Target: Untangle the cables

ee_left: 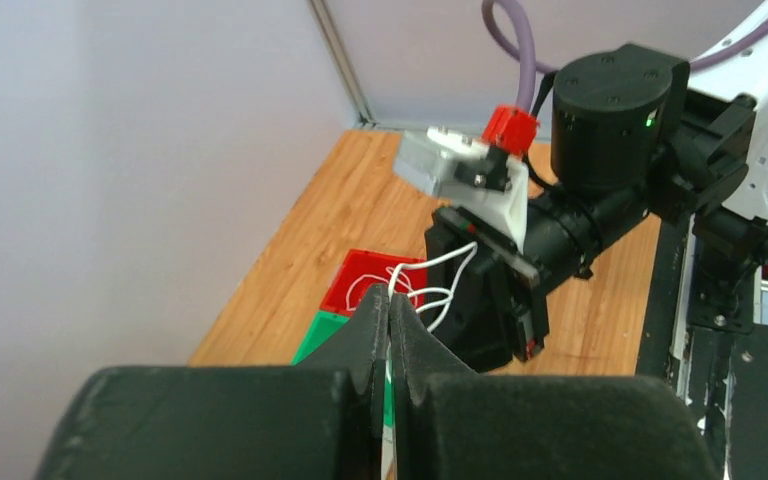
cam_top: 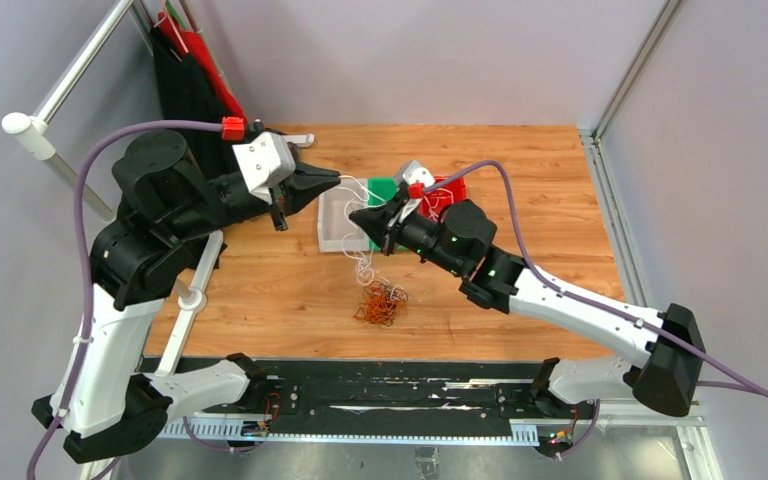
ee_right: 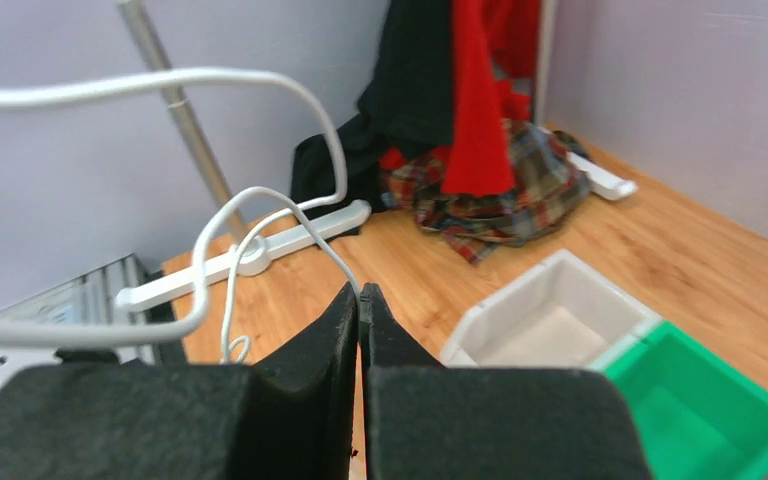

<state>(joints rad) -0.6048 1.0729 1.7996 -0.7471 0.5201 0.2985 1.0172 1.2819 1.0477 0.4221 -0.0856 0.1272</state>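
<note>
2 robot arms meet over 3 bins: 1 white bin (cam_top: 338, 225), 1 green bin (cam_top: 383, 187) and 1 red bin (cam_top: 447, 195). The left gripper (cam_top: 335, 182) has its fingers pressed together, pinching 1 white cable (cam_top: 363, 262). The right gripper (cam_top: 355, 213), just beside it, pinches the same cable. Loops of the cable hang toward the table (cam_top: 560, 200). 1 orange cable tangle (cam_top: 381, 302) lies on the wood, nearer the camera than both grippers and apart from them.

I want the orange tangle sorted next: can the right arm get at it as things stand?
Probably not yet: the right hand is shut on the white cable. Otherwise the way looks free; the orange tangle lies uncovered nearby.
</note>
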